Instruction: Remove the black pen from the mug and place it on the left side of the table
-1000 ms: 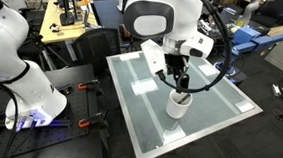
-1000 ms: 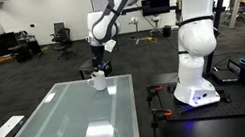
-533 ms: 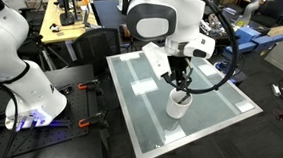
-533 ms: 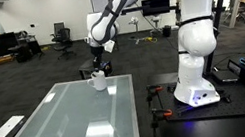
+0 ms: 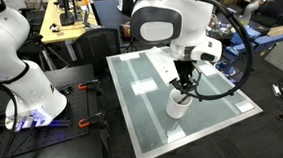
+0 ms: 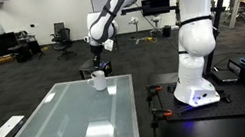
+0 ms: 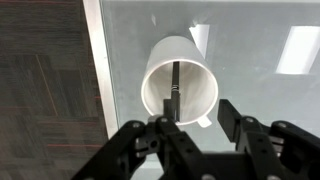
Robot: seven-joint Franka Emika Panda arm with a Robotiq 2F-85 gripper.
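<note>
The white mug (image 7: 180,75) stands on the glassy table (image 7: 270,110) near its edge, with the black pen (image 7: 173,85) upright inside and leaning on the near wall. My gripper (image 7: 200,105) hangs just above the mug's rim, half closed. The left finger (image 7: 170,112) is at the pen's top and the right finger (image 7: 230,118) stands apart from it, with a gap still showing. In both exterior views the gripper (image 5: 185,86) (image 6: 99,68) points down over the mug (image 5: 176,106) (image 6: 98,80). The pen is too thin to make out in the second.
The table's rim (image 7: 95,70) runs close beside the mug, with dark carpet (image 7: 45,90) beyond it. White reflections lie on the top. My white arm (image 5: 16,78) stands beside the table (image 5: 145,129). My own base (image 6: 197,76) stands off the table's side.
The jaws have narrowed from wide open to about half closed over the mug. The wrist has shifted slightly, and the mug has not moved.
</note>
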